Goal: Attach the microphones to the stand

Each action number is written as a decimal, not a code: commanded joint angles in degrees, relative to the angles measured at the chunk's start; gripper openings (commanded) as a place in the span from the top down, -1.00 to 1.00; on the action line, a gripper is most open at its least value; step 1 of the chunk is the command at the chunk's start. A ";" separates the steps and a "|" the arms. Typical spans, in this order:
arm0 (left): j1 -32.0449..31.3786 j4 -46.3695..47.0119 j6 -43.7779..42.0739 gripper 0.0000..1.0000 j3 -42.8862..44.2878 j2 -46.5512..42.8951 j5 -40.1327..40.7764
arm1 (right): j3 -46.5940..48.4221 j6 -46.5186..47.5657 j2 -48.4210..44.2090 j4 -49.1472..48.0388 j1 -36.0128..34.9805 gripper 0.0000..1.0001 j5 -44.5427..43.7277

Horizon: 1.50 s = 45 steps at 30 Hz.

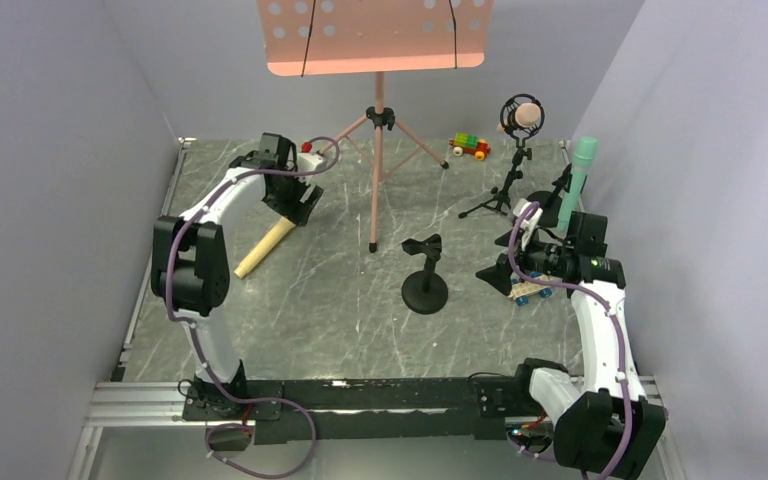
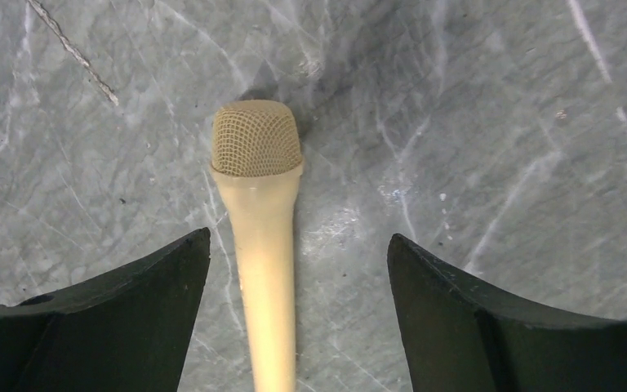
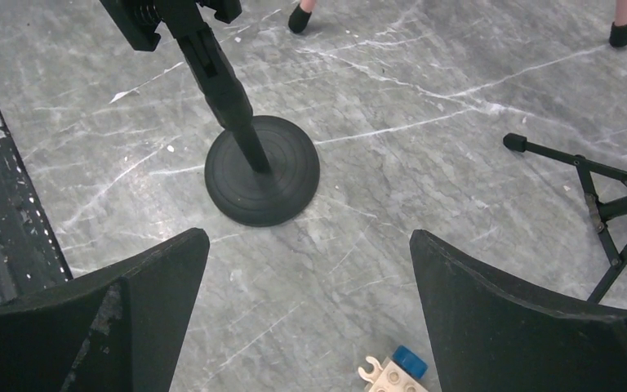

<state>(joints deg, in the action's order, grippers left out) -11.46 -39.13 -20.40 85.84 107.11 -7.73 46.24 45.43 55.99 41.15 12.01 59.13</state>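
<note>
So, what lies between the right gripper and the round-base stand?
Nothing: in the right wrist view only bare table lies between the open right gripper and the round-base stand. A toy piece sits nearer, by one finger.

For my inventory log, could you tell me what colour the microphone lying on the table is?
Pale yellow microphone; best seen in left wrist view.

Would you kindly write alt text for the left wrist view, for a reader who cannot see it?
A pale yellow microphone lies on the grey marbled table, its mesh head pointing away from the camera. The left gripper is open, its two black fingers on either side of the handle without touching it.
</note>
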 commanded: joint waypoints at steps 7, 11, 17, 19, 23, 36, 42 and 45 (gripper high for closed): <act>0.74 -4.21 -4.32 -0.58 3.66 6.87 1.02 | 0.61 1.52 -1.75 0.98 1.55 -0.99 3.19; 0.90 -4.10 -4.64 -0.51 4.19 8.05 1.02 | 0.82 1.72 -1.67 1.42 1.95 -0.99 3.85; 1.44 -5.07 -3.63 -0.36 7.03 12.58 1.68 | 1.05 2.41 -1.47 2.33 2.85 -0.99 4.71; 1.45 -5.82 -3.22 -0.31 8.79 14.12 2.27 | 1.13 2.51 -1.45 2.58 3.22 -0.99 5.08; 1.44 -5.69 -2.90 -0.30 10.09 15.45 3.90 | 1.27 2.97 -1.32 3.12 3.88 -0.99 5.71; 1.18 -4.00 -2.22 0.30 8.16 15.94 5.17 | 2.01 4.23 -0.68 5.00 4.94 -0.99 7.48; 1.19 -0.76 0.44 0.66 4.40 9.06 1.60 | 2.08 4.72 -0.79 5.49 5.36 -0.99 7.66; 1.18 3.45 3.01 0.71 -2.46 2.08 -2.51 | 2.02 5.94 -0.75 6.22 5.43 -0.99 8.06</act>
<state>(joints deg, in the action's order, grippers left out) -10.11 -40.53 -21.08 89.41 119.35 -4.78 46.33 48.69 55.48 46.30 17.04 64.07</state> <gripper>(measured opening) 0.507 0.994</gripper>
